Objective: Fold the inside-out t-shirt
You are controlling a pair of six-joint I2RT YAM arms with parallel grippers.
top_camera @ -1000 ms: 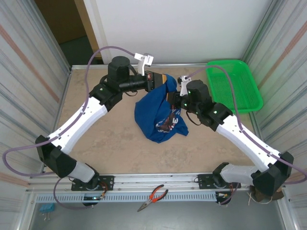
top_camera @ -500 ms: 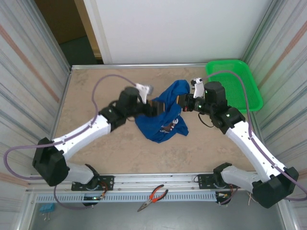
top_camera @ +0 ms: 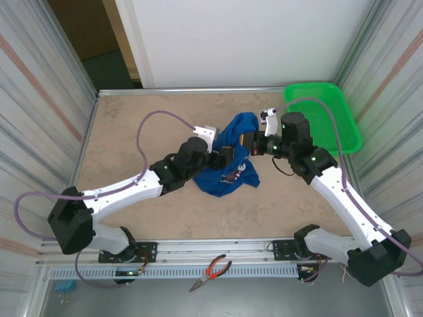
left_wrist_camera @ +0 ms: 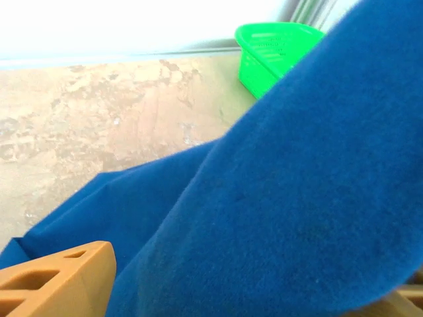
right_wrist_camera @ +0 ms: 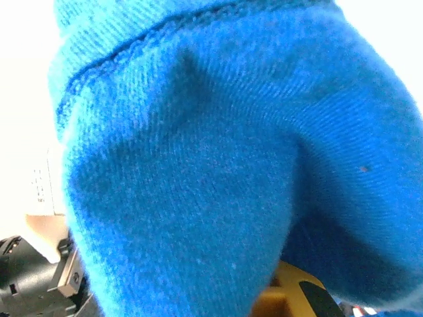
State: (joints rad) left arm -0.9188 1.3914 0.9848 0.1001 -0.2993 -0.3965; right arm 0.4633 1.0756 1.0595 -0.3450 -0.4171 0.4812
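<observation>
The left gripper (top_camera: 231,154) has sunk toward the table (top_camera: 132,119), its jaws seemingly open now; the right gripper (top_camera: 248,142) stays clamped on the inside-out t-shirt (top_camera: 232,175).

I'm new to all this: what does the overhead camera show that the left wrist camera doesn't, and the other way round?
From above: the left arm and right arm meeting at the blue t-shirt, its white print marks, and red-handled pliers on the near rail. From the left wrist: the cloth's soft surface close up, with an orange finger of the left pincer at the bottom corner. Shared: the t-shirt, the green basket and the tan table.
</observation>
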